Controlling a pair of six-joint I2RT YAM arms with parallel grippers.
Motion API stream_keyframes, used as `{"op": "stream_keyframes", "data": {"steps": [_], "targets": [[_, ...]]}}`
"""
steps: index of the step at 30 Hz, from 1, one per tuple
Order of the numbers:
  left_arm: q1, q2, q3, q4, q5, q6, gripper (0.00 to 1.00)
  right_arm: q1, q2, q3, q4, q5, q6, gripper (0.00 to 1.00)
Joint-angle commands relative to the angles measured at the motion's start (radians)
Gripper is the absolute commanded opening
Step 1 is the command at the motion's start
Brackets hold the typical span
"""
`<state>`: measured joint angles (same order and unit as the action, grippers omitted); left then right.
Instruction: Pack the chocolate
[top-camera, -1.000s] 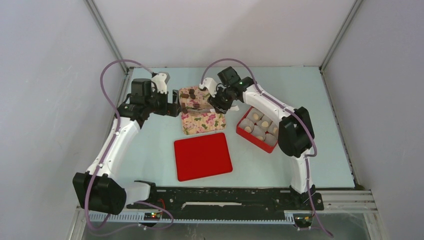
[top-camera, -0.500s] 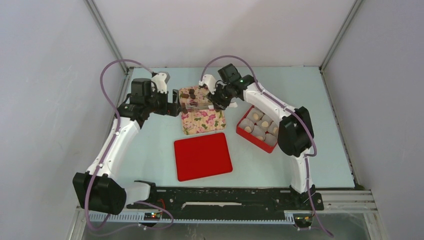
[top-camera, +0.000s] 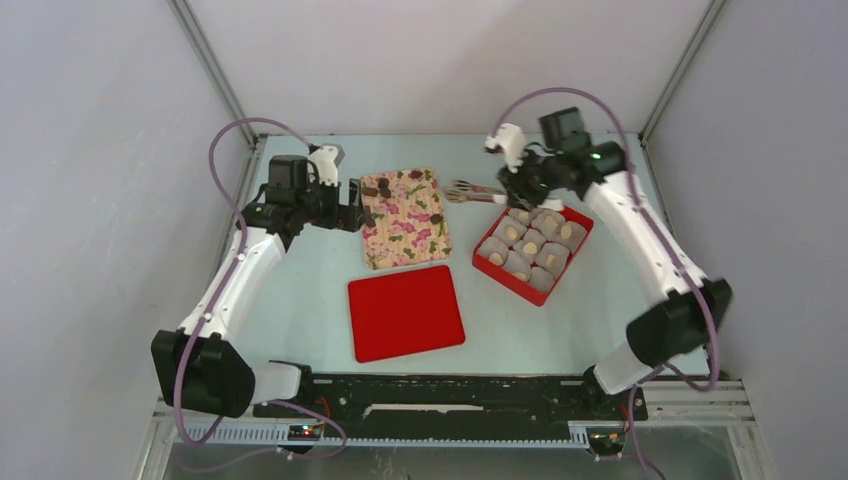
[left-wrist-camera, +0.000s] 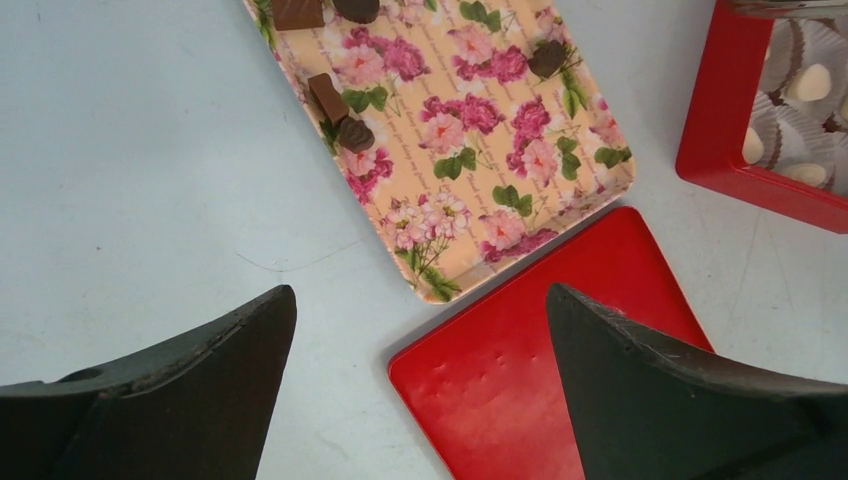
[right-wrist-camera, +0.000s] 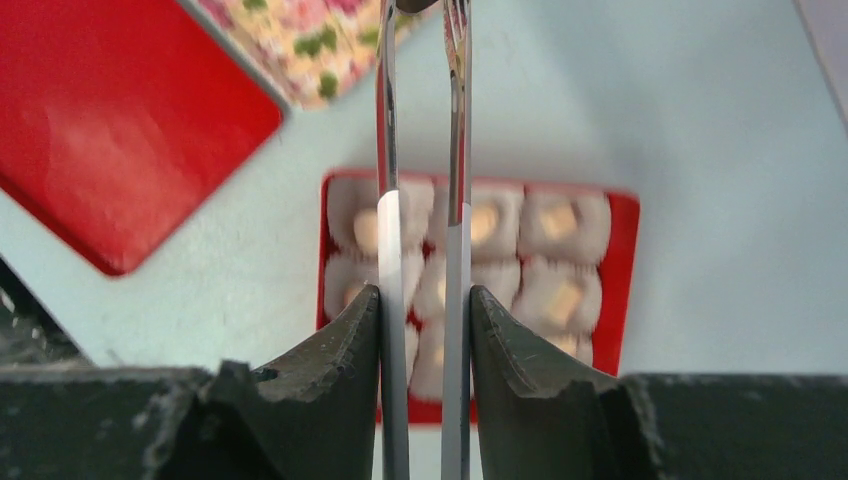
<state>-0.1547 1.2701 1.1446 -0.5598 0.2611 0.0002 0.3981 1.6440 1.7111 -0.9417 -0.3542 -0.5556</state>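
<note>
Dark brown chocolate (top-camera: 380, 186) pieces lie on the floral tray (top-camera: 410, 240); the left wrist view shows them too, a chocolate (left-wrist-camera: 328, 96) near the tray's top left. Pale chocolate (top-camera: 512, 232) lumps sit in paper cups inside the red box (top-camera: 487, 266). My right gripper (top-camera: 517, 183) hangs over the box's far corner, shut on metal tongs (top-camera: 472, 192) that point left toward the tray. In the right wrist view the tongs (right-wrist-camera: 455, 150) run up between my gripper (right-wrist-camera: 425, 292); a dark bit shows at their tips. My left gripper (top-camera: 350, 208) stands open beside the tray's left edge, holding nothing.
A flat red lid (top-camera: 405, 312) lies in front of the tray, also seen in the left wrist view. The red box (right-wrist-camera: 625, 280) sits right of the tray. Grey walls enclose the pale blue table.
The right arm swung from over the floral tray to the right, carrying the tongs above the red box. Its jaws narrowed slightly on the tongs. The left arm barely moved.
</note>
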Motion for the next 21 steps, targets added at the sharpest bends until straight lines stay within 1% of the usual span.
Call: {"op": "stream_keyframes", "data": {"steps": [1,9,14,21], "targets": [[0.004,0.014,0.042,-0.016,-0.025,0.05,0.98,-0.099,-0.173,-0.111,-0.155,0.004,-0.052,0.24],[0.002,0.025,0.043,-0.034,-0.025,0.051,0.98,-0.281,-0.319,-0.224,-0.352,0.037,-0.173,0.24],[-0.01,0.035,0.053,-0.031,-0.019,0.046,0.98,-0.309,-0.358,-0.313,-0.422,0.08,-0.271,0.24],[-0.02,0.035,0.053,-0.022,-0.023,0.046,0.98,-0.334,-0.322,-0.318,-0.473,0.124,-0.331,0.24]]}}
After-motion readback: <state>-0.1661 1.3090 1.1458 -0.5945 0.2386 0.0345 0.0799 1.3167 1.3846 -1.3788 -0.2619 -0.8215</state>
